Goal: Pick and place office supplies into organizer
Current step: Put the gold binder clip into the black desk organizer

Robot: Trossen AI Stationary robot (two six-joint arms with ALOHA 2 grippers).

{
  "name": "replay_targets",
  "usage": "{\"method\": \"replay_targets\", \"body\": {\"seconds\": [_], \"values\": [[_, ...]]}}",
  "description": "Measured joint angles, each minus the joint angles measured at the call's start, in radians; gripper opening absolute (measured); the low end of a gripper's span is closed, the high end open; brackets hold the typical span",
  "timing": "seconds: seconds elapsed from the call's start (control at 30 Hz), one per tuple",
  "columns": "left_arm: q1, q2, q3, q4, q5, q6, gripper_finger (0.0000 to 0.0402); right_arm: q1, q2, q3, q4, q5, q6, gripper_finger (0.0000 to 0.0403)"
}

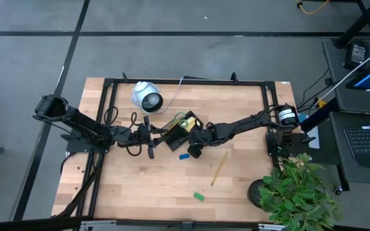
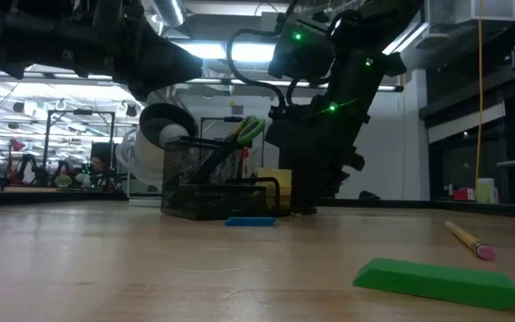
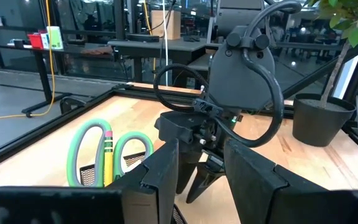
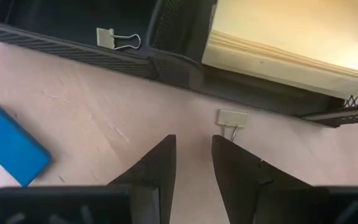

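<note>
The black mesh organizer [image 1: 184,126] stands near the middle of the wooden surface [image 1: 146,186], and everything here is placed from it. Green-handled scissors [image 3: 101,152] stand upright in its tall compartment with a yellow pencil [image 3: 109,155] between the handle loops. A yellow sticky-note pad [image 4: 291,46] lies in a low compartment, and a small pale binder clip [image 4: 115,38] lies in the low compartment beside that one.

The left claw [image 1: 151,137] sits just beside the organizer on the left arm's side, its two fingers [image 3: 160,174] apart with nothing between them; past them the left wrist view shows the other arm's wrist.

The right claw [image 4: 193,163] points down at the surface just in front of the organizer's low wall, its fingers apart and holding nothing. A second pale binder clip [image 4: 231,120] lies on the wood just ahead of those fingertips, close against the organizer's outer wall; I cannot tell whether the claw touches it.

A blue block [image 1: 184,156] lies flat on the surface just in front of the organizer. A wooden pencil [image 1: 219,168] with a pink eraser lies farther out, towards the right arm's side. A green block [image 1: 199,196] lies well apart from the organizer, near the front edge
</note>
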Motion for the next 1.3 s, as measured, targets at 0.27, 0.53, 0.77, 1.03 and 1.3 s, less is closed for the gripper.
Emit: {"method": "replay_targets", "body": {"seconds": [0.27, 0.53, 0.77, 1.03, 1.3], "values": [[0.0, 0.0, 0.0, 0.0, 0.0, 0.002, 0.0125, 0.0, 0.0, 0.0, 0.0, 0.001, 0.01, 0.0073], [0.0, 0.0, 0.0, -0.009, 0.0, 0.002, 0.0125, 0.0, 0.0, 0.0, 0.0, 0.002, -0.033, 0.0025], [0.0, 0.0, 0.0, -0.021, 0.0, 0.001, 0.0125, -0.001, 0.0, 0.0, -0.001, 0.011, -0.036, 0.0101], [0.0, 0.0, 0.0, -0.022, 0.0, 0.002, 0.0125, -0.002, 0.0, 0.0, -0.003, 0.011, -0.052, 0.0194], [0.0, 0.0, 0.0, -0.022, 0.0, 0.002, 0.0125, -0.032, 0.0, 0.0, -0.003, 0.02, -0.052, 0.0213]]}}
